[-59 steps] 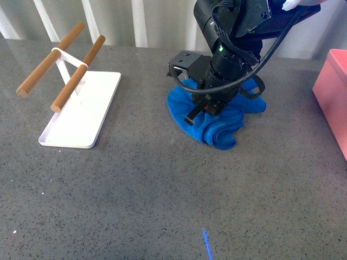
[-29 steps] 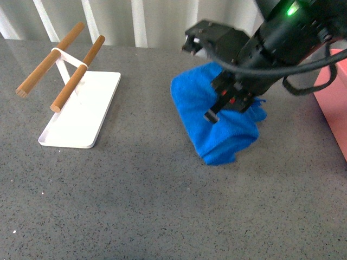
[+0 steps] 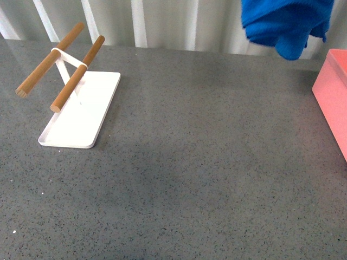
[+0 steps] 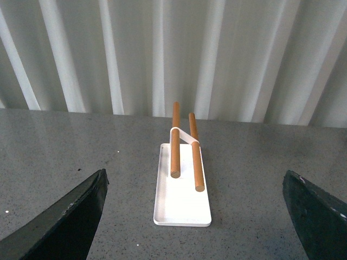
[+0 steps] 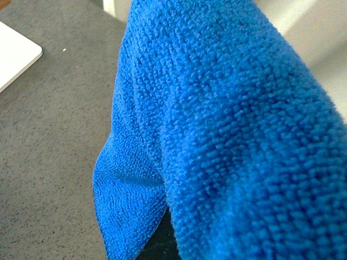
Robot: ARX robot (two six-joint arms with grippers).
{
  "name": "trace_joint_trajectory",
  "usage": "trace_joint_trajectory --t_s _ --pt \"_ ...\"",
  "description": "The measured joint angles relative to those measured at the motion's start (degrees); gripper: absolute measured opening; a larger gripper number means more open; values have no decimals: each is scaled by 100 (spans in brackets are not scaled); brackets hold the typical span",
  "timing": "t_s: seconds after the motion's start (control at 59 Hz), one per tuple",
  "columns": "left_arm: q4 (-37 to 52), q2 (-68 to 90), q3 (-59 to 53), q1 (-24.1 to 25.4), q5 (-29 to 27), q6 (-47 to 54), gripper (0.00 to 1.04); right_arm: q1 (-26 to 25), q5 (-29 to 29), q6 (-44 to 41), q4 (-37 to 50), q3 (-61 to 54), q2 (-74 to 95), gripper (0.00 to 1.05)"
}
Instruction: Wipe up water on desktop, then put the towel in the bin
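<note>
Front: high at the near edge, looking down over tabletop.
Left wrist: low, facing tray.
Right wrist: tight against towel.
Shared: tray.

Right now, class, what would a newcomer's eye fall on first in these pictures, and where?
The bright blue towel hangs in the air over the far right of the desktop, near the salmon-pink bin at the right edge, and it fills the right wrist view. On the left stands a white tray carrying two wooden bars.

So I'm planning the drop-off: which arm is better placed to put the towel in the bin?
Right. The towel hangs lifted, filling the right wrist view, close to the bin; the left gripper faces the white tray.
</note>
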Motion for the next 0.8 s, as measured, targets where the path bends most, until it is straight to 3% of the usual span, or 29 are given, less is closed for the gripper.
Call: trace_joint_trajectory --t_s 0.102,0.305,0.509,0.797 --pt "0 0 0 0 0 -2 98 -380 494 125 -839 686 -48 4" --pt "0 0 0 0 0 -2 98 -1635 1296 463 -3051 2170 570 4" --pt "0 0 0 0 0 0 98 -2168 1451 570 -3355 2197 741 4" --pt "0 0 0 0 0 -2 98 -2199 1222 614 -2973 1637 754 4"
